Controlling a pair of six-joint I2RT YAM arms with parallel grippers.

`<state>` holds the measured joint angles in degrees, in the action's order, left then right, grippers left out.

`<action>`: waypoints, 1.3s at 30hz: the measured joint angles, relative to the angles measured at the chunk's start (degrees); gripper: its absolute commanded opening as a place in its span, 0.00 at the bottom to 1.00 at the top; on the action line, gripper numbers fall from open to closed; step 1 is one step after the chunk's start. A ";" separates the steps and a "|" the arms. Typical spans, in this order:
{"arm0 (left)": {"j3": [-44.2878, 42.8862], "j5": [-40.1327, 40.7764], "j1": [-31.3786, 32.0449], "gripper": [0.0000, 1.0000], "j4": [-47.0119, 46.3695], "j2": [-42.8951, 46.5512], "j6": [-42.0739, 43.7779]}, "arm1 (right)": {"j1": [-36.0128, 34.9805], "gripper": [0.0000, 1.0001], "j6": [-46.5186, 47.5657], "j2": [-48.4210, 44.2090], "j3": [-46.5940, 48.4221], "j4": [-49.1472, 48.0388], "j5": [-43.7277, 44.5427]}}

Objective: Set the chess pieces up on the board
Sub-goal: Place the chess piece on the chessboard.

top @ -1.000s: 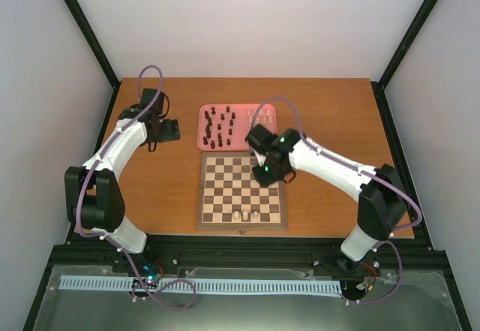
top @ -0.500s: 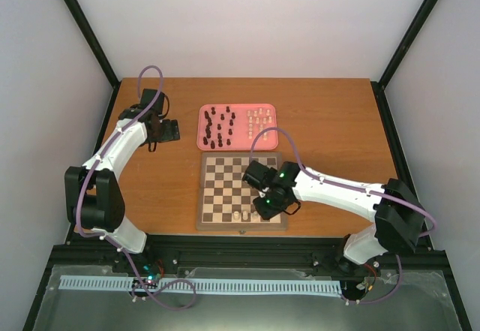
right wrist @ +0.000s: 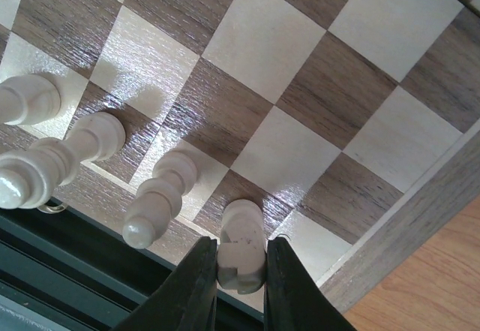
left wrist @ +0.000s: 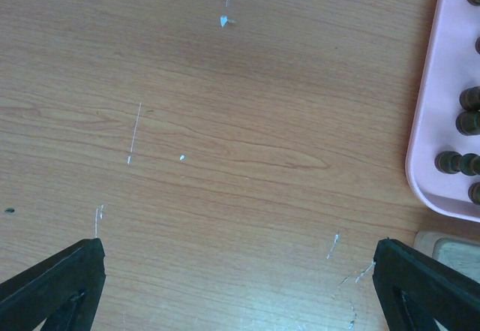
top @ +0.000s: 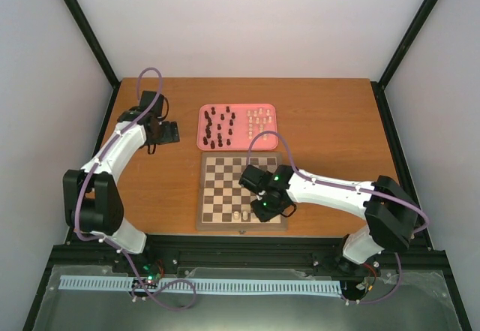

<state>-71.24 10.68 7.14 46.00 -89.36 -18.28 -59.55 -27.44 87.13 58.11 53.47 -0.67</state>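
Note:
The board point(top: 222, 175) lies at the table's middle. My right gripper point(top: 264, 210) is over its near row, shut on a cream knight point(right wrist: 241, 250). The knight's base rests on a dark square near the board's near right corner point(right wrist: 279, 40). Three other cream pieces point(right wrist: 156, 198) stand in that row to its left, and only two of them show from above point(top: 241, 215). Dark pieces point(top: 217, 125) and cream pieces point(top: 260, 113) stand on the pink tray point(top: 237, 145) behind the board. My left gripper point(top: 172, 130) is open and empty over bare wood left of the tray point(left wrist: 429, 132).
The left wrist view shows several dark pieces point(left wrist: 468, 110) at the tray's left edge and the board's far left corner point(left wrist: 450, 245). The black frame rail point(right wrist: 45, 256) runs just beyond the board's near edge.
My right gripper has come from the tray's edge down to the board's near row with the cream knight. The left arm has barely moved.

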 measured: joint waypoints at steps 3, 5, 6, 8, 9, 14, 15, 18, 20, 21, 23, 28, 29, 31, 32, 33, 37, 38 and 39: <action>0.39 -0.02 0.00 1.00 -0.04 0.55 0.00 | -0.26 0.14 -0.02 0.63 0.00 -0.31 -0.02; 0.55 -0.04 0.00 1.00 -0.11 0.79 0.00 | -0.42 0.14 -0.02 0.74 0.00 -0.42 0.00; 0.66 -0.17 0.00 1.00 -0.13 0.87 0.00 | -0.48 0.15 -0.02 0.76 0.00 -0.46 0.00; 0.76 -0.39 0.00 1.00 -0.13 0.96 0.00 | -0.57 0.19 -0.02 0.79 0.00 -0.55 0.00; 0.79 -0.46 0.00 1.00 -0.15 0.96 0.00 | -0.59 0.23 0.02 0.83 0.02 -0.55 0.00; 0.81 -0.70 0.00 1.00 -0.15 0.96 0.00 | -0.70 0.35 0.07 1.14 0.02 -0.35 0.20; 0.81 -0.72 0.00 1.00 -0.15 0.96 0.00 | -0.72 0.35 -0.04 1.14 0.02 -0.24 0.24; 0.81 -0.74 0.00 1.00 -0.15 0.96 0.00 | -0.85 0.36 -0.04 1.14 0.04 0.22 0.72; 0.81 -0.72 0.00 1.00 -0.15 0.96 0.00 | -0.90 0.36 -0.04 1.14 0.33 1.11 1.20; 0.81 -0.72 0.00 1.00 -0.15 0.96 0.00 | -0.92 0.38 -0.04 1.09 0.50 1.42 1.36; 0.81 -0.72 0.00 1.00 -0.15 0.96 0.02 | -0.92 0.44 -0.04 0.83 1.29 2.51 1.73; 0.79 -0.70 0.00 1.00 -0.13 0.94 0.00 | -0.94 0.54 0.87 -2.10 6.88 7.21 3.93; 0.79 -0.70 0.00 1.00 -0.13 0.94 0.00 | -0.94 0.54 1.14 -2.75 8.44 7.96 4.59; 0.79 -0.70 0.00 1.00 -0.13 0.94 0.00 | -0.59 0.55 2.19 -3.89 12.33 9.53 6.32; 0.76 -0.68 0.00 1.00 -0.13 0.92 0.00 | -0.17 0.55 2.86 -4.09 14.10 10.10 6.75; 0.68 -0.68 0.00 1.00 -0.07 0.90 0.00 | 0.59 0.56 3.82 -4.09 15.87 10.38 7.26; 0.07 -0.70 0.00 1.00 -0.04 0.76 0.00 | 7.39 0.67 7.34 -1.57 20.90 10.01 7.98; -0.09 -0.70 0.00 1.00 0.02 0.76 -0.02 | 9.99 0.69 8.46 0.09 22.43 9.49 8.15; -0.35 -0.68 0.00 1.00 0.04 0.76 0.00 | 12.33 0.70 9.46 2.01 23.96 8.79 8.41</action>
<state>-71.59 10.00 7.14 46.04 -88.60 -18.28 -47.22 -17.98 89.14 82.06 62.26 7.75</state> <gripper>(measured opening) 0.997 0.662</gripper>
